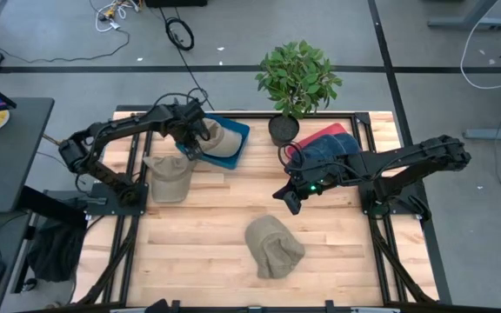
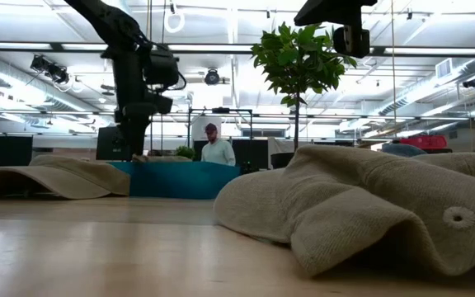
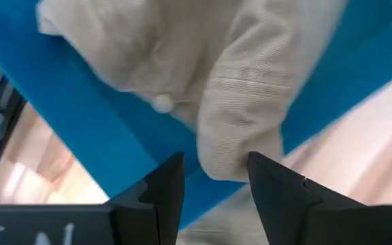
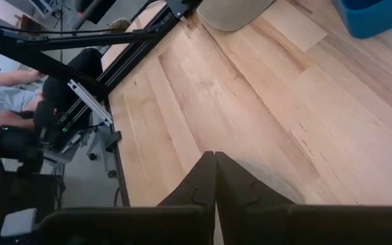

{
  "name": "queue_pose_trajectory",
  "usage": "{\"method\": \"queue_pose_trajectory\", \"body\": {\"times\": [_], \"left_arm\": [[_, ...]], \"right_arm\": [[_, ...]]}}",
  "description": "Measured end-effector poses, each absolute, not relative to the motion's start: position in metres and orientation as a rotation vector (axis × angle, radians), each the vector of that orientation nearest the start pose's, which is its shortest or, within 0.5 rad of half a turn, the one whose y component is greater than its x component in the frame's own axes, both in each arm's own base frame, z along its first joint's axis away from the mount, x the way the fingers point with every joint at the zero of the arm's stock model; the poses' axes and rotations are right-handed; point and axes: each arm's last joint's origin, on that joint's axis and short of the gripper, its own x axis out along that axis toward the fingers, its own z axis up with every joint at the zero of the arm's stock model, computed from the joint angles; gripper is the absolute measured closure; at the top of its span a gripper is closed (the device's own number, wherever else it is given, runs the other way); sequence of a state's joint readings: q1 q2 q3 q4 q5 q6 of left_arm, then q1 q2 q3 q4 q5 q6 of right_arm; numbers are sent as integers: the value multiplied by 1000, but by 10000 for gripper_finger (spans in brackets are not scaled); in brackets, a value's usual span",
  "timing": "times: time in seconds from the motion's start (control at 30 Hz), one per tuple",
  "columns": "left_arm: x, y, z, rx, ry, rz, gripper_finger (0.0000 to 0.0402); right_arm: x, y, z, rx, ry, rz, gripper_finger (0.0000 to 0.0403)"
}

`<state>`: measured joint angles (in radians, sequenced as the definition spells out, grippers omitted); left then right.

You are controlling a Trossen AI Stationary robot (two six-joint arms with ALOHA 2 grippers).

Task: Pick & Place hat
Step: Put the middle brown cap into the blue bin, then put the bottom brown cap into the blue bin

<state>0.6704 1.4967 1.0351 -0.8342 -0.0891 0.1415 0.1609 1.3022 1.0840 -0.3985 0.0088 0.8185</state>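
A beige hat [image 1: 222,139] lies in a blue tray [image 1: 237,129] at the table's far left. My left gripper [image 1: 195,144] is low over the tray's left part and open. Its fingers stand on either side of a rounded fold of this hat [image 3: 231,153]. A second beige hat [image 1: 168,178] lies on the table in front of the tray. A third beige hat [image 1: 273,247] lies near the table's front middle and fills the low view [image 2: 361,206]. My right gripper [image 1: 289,199] is shut and empty, above the bare wood right of the middle. My left gripper comes at the hat in the tray from above, and a fold at the hat's edge [image 3: 223,170] reaches between its fingertips. I cannot tell whether the fingers touch it. The hat lies on the tray.
A potted plant [image 1: 296,83] stands at the far edge. A blue hat [image 1: 329,149] lies in a red tray at the far right under my right arm. Bare wood lies between the hats. A person [image 2: 215,147] sits beyond the table.
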Motion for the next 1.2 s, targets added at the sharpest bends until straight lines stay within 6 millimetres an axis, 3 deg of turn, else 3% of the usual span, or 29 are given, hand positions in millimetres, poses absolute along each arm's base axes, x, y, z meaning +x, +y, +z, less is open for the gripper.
{"method": "queue_pose_trajectory", "body": {"times": [0.2, 0.4, 0.63, 0.8, 1.0, 1.2], "left_arm": [[211, 176, 213, -215, 1361, 733, 236], [206, 172, 228, -201, 1304, 812, 236], [190, 139, 269, -316, 1350, 552, 236], [188, 108, 308, -429, 1166, 319, 236], [196, 81, 337, -411, 912, 289, 236], [210, 69, 349, -390, 757, 256, 236]], "right_arm": [[277, 45, 308, 724, 640, -102, 396], [277, 45, 308, 706, 647, -81, 396], [277, 46, 307, 701, 661, -65, 396], [277, 46, 307, 686, 661, -59, 396], [269, 48, 299, 784, 782, -113, 396], [251, 73, 288, 1008, 1051, -149, 396]]}}
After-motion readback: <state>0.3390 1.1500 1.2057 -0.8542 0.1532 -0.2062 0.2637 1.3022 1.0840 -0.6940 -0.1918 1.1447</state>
